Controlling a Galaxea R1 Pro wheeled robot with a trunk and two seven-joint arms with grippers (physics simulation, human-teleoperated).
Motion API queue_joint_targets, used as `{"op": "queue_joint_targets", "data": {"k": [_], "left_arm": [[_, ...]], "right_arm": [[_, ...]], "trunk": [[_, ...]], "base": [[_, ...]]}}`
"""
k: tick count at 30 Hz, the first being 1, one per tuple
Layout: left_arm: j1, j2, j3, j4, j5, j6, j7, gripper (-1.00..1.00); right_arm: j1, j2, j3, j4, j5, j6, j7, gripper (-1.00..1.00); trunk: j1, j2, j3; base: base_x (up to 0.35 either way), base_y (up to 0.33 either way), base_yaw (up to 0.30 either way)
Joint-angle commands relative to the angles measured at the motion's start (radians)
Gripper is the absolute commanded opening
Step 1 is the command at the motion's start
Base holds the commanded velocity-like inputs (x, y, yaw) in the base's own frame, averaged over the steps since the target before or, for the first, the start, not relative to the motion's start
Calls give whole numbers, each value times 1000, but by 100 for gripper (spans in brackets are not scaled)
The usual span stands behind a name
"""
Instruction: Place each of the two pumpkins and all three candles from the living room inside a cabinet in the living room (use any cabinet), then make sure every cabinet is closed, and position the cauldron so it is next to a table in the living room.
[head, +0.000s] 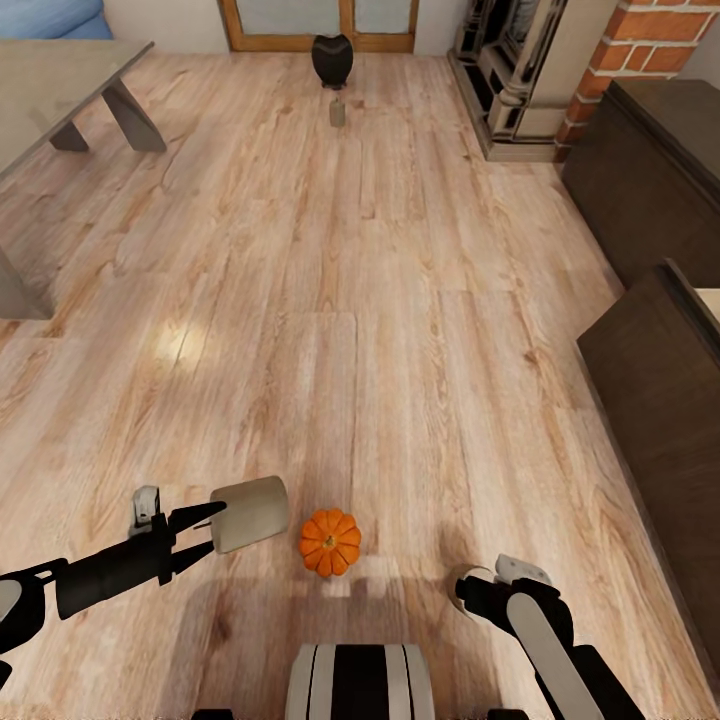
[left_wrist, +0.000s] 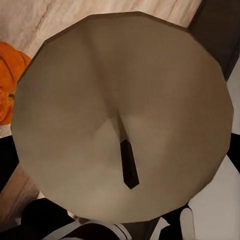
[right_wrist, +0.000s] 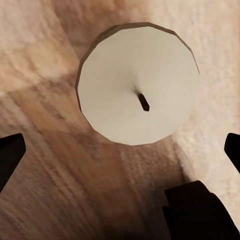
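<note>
My left gripper (head: 205, 535) is shut on an off-white candle (head: 250, 513), held on its side just above the floor; its wick end (left_wrist: 120, 125) faces the left wrist camera. An orange pumpkin (head: 330, 542) sits on the floor just right of it, and its edge (left_wrist: 9, 82) shows past the candle. My right gripper (right_wrist: 121, 152) hangs open over a second candle (right_wrist: 137, 82) standing upright on the floor, partly hidden under the wrist (head: 463, 583). Far ahead stand the black cauldron (head: 332, 58) and a third candle (head: 338, 112).
The dark-brown cabinet (head: 655, 410) runs along the right, with a pale strip at its top edge (head: 708, 300). Another dark unit (head: 650, 160) and a brick fireplace (head: 650, 45) lie beyond it. The grey-beige table (head: 55, 85) stands at the far left. Wood floor spans the middle.
</note>
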Motion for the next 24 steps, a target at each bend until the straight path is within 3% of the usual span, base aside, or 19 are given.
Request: {"op": "queue_joint_targets", "data": {"k": [1,4,11,17,24], "left_arm": [[0,0,1,0,4,4,1,-100],[0,0,0,0,4,4,1,-100],[0,0,0,-1,4,4,1,-100],[0,0,1,0,4,4,1,-100],[0,0,0,-1,4,4,1,-100]], "right_arm": [[-1,-1,2,-1,-9,1,-10,100],[-1,-2,2,-2,-9,-1,-10,100],[-1,-3,5,-11,-8,-4,-6,100],[-1,-7,29,-20,-5,-82,58,100],[-1,-4,49,-9,52,-117,70,100]], "trunk": [[0,-1,-5],[2,-1,-16],[2,-1,-16],[2,-1,-16],[2,-1,-20]], "base": [[0,0,0],[0,0,0],[0,0,0],[0,0,0],[0,0,0]]}}
